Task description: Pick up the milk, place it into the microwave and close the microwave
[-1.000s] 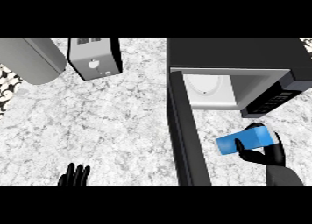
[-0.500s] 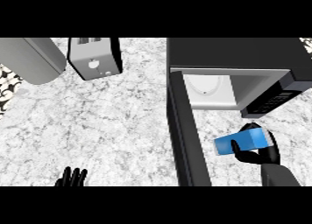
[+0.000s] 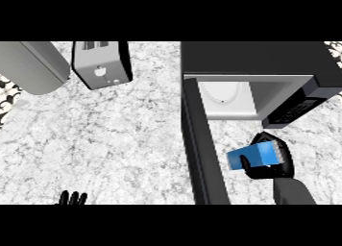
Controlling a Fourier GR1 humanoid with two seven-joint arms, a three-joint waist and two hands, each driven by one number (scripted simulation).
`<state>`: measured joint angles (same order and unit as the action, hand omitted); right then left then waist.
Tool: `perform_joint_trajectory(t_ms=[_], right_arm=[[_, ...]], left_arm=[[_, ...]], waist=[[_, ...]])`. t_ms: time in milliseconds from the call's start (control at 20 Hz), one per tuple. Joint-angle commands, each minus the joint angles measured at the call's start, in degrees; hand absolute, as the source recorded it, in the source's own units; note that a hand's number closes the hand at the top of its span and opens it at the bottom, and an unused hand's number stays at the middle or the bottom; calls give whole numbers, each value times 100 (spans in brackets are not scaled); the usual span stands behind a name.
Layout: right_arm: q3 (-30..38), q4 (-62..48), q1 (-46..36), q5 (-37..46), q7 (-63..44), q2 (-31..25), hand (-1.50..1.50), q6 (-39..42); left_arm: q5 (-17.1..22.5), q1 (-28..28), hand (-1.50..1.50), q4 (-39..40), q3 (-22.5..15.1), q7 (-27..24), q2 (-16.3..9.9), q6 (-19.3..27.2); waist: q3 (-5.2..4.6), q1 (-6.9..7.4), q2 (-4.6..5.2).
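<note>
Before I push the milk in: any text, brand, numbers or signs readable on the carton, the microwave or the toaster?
No readable text anywhere.
Milk carton, held by the right robot hand: plain blue and white faces, no print.
Microwave control panel: small marks, too small to read.
Toaster: a small mark on its front, not legible.

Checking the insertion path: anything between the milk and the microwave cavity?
Head view: nothing. Only bare counter separates the milk, held in the right hand, from the open microwave cavity. The open door stands alongside, left of it.
</note>
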<state>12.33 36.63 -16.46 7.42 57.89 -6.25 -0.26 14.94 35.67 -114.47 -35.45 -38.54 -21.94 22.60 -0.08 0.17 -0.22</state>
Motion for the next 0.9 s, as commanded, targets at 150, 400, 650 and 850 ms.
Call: perform_joint_trajectory(t_ms=[150, 400, 650, 850], right_arm=[[-307, 1246, 136, 183, -613, 396, 150, -826], [-207, 1180, -322, 189, -1143, 371, 150, -1161], [-276, 823, -911, 442, -1664, 221, 150, -1445], [-191, 348, -1404, 561, -2056, -132, 150, -1454]], left_arm=[[-61, 153, -150, -216, -90, 65, -8, 83], [368, 224, -150, 405, 379, -512, -139, -496], [423, -119, -150, -61, 575, 160, -192, -325], [303, -167, -150, -144, 475, 330, -135, -237]], waist=[[4, -10, 0], [6, 39, 16], [10, 48, 31], [12, 79, 39]])
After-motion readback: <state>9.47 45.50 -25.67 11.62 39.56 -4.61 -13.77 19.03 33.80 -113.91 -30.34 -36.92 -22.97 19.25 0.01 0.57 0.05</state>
